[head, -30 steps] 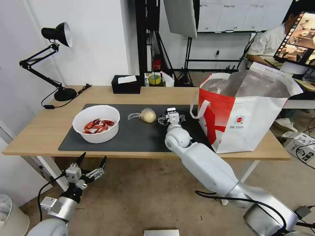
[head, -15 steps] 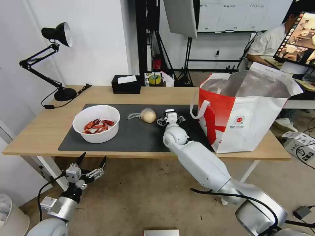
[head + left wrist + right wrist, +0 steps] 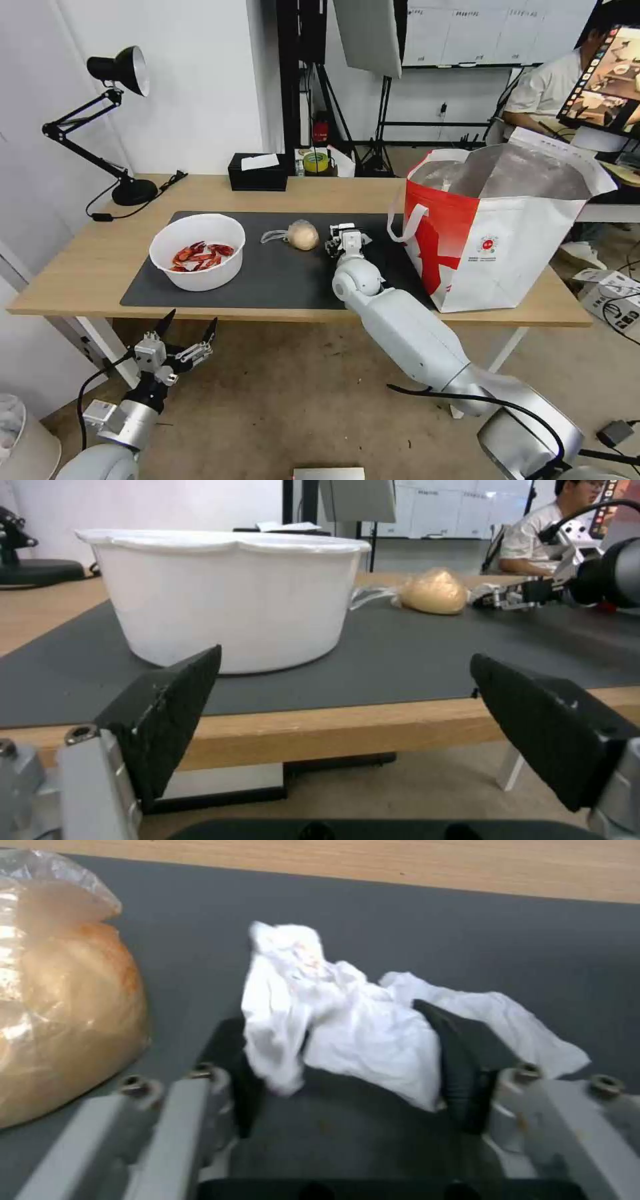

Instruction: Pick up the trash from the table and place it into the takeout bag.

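On the table (image 3: pixel 80 267), the dark mat (image 3: pixel 280 277) carries a white bowl of red crayfish shells (image 3: pixel 197 257) at its left and a clear-wrapped beige bun (image 3: pixel 303 235) near the middle. Just right of the bun, my right gripper (image 3: pixel 347 235) rests low on the mat. Its fingers press from both sides on a crumpled white tissue (image 3: pixel 347 1025), with the bun (image 3: pixel 60 1015) close beside it. The takeout bag (image 3: pixel 507 233) stands open at the table's right end. My left gripper (image 3: pixel 190 320) hangs open below the front edge, facing the bowl (image 3: pixel 227 595).
A black tissue box (image 3: pixel 257 172) and a tape roll (image 3: pixel 315 162) sit at the table's back edge. A black desk lamp (image 3: pixel 127 133) stands at the back left. The bag's loop handle (image 3: pixel 407 223) hangs toward my right arm.
My right gripper has come down to the mat, and its fingers have narrowed onto the tissue. The left arm has stayed still.
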`<state>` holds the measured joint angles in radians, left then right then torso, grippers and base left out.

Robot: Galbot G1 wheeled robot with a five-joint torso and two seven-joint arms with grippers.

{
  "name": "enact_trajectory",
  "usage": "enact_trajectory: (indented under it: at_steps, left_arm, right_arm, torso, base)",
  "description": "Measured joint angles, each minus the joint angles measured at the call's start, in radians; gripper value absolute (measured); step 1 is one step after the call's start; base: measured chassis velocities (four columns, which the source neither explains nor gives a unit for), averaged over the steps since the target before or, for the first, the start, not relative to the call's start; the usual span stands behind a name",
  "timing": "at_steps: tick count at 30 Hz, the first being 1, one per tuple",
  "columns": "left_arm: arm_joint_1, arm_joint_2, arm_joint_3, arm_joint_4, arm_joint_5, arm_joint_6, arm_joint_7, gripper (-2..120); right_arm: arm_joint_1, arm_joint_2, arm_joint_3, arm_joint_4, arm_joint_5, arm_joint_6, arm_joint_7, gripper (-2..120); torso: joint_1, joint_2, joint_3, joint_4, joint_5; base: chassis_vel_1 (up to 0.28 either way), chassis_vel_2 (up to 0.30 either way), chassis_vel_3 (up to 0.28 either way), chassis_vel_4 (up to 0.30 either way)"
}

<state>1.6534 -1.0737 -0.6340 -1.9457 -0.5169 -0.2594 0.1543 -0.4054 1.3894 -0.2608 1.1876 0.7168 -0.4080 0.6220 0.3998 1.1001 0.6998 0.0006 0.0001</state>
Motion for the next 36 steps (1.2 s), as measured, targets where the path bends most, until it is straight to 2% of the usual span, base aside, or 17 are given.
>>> enact_trajectory:
  at_steps: [1,2,4,6,9,10,14,23,25,27,28,29,31,33,36]
  left_arm:
    - [0.001,0.0,0.001,0.0,0.0,-0.001,0.0,100]
    - [0.001,0.0,0.001,0.0,0.0,-0.001,0.0,100]
    - [0.002,0.0,0.003,-0.001,0.001,-0.003,0.0,100]
    - [0.003,0.0,0.003,-0.001,0.001,-0.005,0.0,100]
    - [0.006,-0.003,0.004,-0.002,0.003,-0.016,0.0,100]
    - [0.006,-0.003,0.004,-0.002,0.003,-0.016,0.0,100]
    - [0.009,-0.005,0.004,-0.004,0.003,-0.018,0.001,100]
    - [0.016,-0.008,0.003,-0.017,0.005,-0.019,0.001,100]
    - [0.019,-0.008,0.0,-0.023,0.005,-0.019,0.001,100]
    - [0.02,-0.008,-0.001,-0.024,0.005,-0.019,0.0,100]
    - [0.022,-0.008,-0.002,-0.028,0.004,-0.019,0.0,100]
    - [0.022,-0.008,-0.002,-0.028,0.004,-0.019,0.0,100]
    - [0.025,-0.009,-0.004,-0.03,0.004,-0.019,-0.001,100]
    - [0.025,-0.01,-0.004,-0.031,0.004,-0.019,-0.002,100]
    - [0.026,-0.011,-0.004,-0.033,0.004,-0.019,-0.003,100]
  right_arm:
    - [-0.001,-0.003,0.0,0.001,-0.001,0.0,0.0,43]
    - [-0.001,-0.003,0.0,0.001,-0.001,0.0,0.0,43]
    - [-0.002,-0.008,0.0,0.003,-0.001,0.0,-0.001,32]
    - [-0.002,-0.01,0.0,0.003,-0.001,0.0,-0.001,30]
    - [-0.006,-0.019,0.0,0.009,-0.002,0.0,-0.001,13]
    - [-0.006,-0.019,0.0,0.009,-0.002,0.0,-0.001,13]
    - [-0.011,-0.031,0.001,0.018,-0.003,0.001,-0.002,0]
    - [-0.044,-0.089,0.001,0.103,-0.035,0.067,-0.078,0]
    - [-0.063,-0.13,-0.001,0.181,-0.042,0.095,-0.113,0]
    - [-0.068,-0.14,-0.001,0.202,-0.042,0.103,-0.122,0]
    - [-0.088,-0.17,0.0,0.26,-0.043,0.121,-0.153,0]
    - [-0.088,-0.17,0.0,0.26,-0.043,0.121,-0.153,0]
    - [-0.126,-0.212,0.007,0.342,-0.06,0.154,-0.208,0]
    - [-0.138,-0.222,0.011,0.365,-0.069,0.166,-0.225,0]
    - [-0.202,-0.265,0.041,0.46,-0.128,0.226,-0.299,0]
  torso:
    - [0.0,0.0,0.0,0.0,0.0]
    - [0.0,0.0,0.0,0.0,0.0]
    - [0.0,0.0,0.0,-0.0003,0.0]
    - [0.0,0.0,0.0,-0.0003,0.0]
    - [0.0,0.0,0.0,-0.0005,-0.0001]
    - [0.0,0.0,0.0,-0.0005,-0.0001]
    - [0.0,0.0,0.0,-0.001,-0.0001]
    - [0.0,0.0,0.001,-0.0009,-0.0001]
    - [0.0,0.0,0.0,-0.0006,-0.0001]
    - [0.0,0.0,0.0,-0.0006,0.0]
    - [0.0,0.0,0.0,-0.0006,-0.0002]
    - [0.0,0.0,0.0,-0.0006,-0.0002]
    - [0.0,0.0,0.0,-0.0007,0.0]
    - [0.0,0.0,0.0,-0.0007,-0.0001]
    - [0.0,0.0,0.0,-0.0006,0.0001]
  base:
    - [0.0,0.0,0.0,0.0]
    - [0.0,0.0,0.0,0.0]
    - [0.0,0.0,0.0,0.0]
    - [0.0,0.0,0.0,0.0]
    - [0.0,0.0,0.0,0.0]
    - [0.0,0.0,0.0,0.0]
    - [0.0,0.0,0.0,0.0]
    - [0.0,0.0,0.0,0.0]
    - [0.0,0.0,0.0,0.0]
    - [0.0,0.0,0.0,0.0]
    - [0.0,0.0,0.0,0.0]
    - [0.0,0.0,0.0,0.0]
    - [0.0,0.0,0.0,0.0]
    - [0.0,0.0,0.0,0.0]
    - [0.0,0.0,0.0,0.0]
